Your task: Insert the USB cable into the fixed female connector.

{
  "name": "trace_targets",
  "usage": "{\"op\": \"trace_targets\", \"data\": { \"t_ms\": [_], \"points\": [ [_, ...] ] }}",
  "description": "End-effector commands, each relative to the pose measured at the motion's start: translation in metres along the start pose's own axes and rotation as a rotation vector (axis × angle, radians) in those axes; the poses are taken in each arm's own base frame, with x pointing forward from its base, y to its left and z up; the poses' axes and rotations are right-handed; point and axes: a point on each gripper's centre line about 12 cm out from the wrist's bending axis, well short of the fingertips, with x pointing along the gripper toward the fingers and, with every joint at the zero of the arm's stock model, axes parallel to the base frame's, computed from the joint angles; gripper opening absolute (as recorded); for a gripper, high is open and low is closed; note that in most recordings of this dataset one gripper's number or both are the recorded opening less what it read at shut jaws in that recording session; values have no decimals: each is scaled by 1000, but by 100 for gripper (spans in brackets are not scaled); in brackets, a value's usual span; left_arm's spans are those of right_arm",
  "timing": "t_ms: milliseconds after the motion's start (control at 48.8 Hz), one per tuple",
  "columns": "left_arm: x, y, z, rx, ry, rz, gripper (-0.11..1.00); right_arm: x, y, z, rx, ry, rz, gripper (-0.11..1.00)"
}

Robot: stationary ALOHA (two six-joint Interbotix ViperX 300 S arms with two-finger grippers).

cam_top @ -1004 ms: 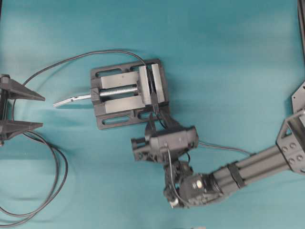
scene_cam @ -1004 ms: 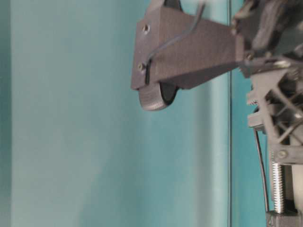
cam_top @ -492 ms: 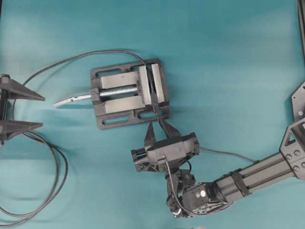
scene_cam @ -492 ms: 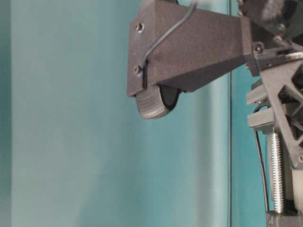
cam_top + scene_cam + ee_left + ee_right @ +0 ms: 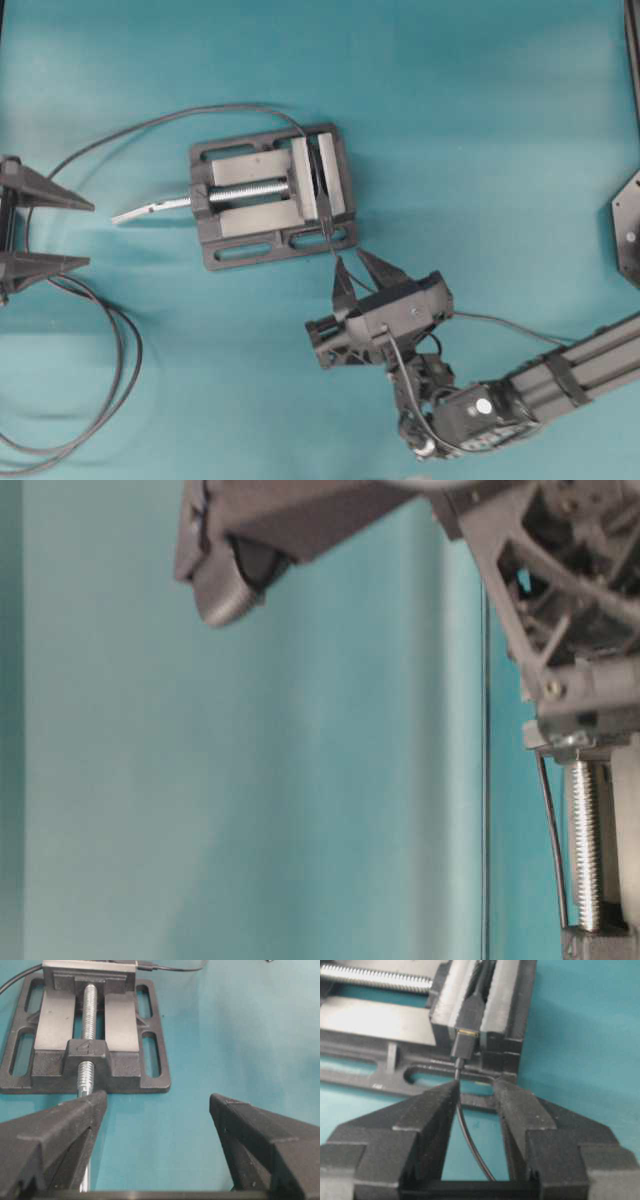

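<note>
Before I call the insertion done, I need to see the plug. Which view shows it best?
The right wrist view: the USB cable plug sits in the fixed female connector, close and sharp. Overhead shows a dark speck at the vise; the left wrist view shows its far end; table-level shows nothing.

Left end effector [image 5: 12, 228] cut by the overhead view's left edge; table-level view's arm parts blurred, vise screw sharp.

Open table [image 5: 480, 130] right of the vise [image 5: 270, 196]; looping black cable [image 5: 105, 370] crowds the left.
</note>
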Motion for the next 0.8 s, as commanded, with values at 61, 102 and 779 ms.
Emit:
{"op": "trace_targets", "data": {
  "t_ms": [61, 102, 779],
  "points": [
    [1, 0, 5, -5, -11, 0, 99, -5, -4, 19, 13, 25, 131, 40],
    [1, 0, 5, -5, -11, 0, 99, -5, -8, 19, 8, 30, 156, 40],
    [1, 0, 5, -5, -11, 0, 99, 7, -132, 36, 53, 6, 484, 39]
  ]
}}
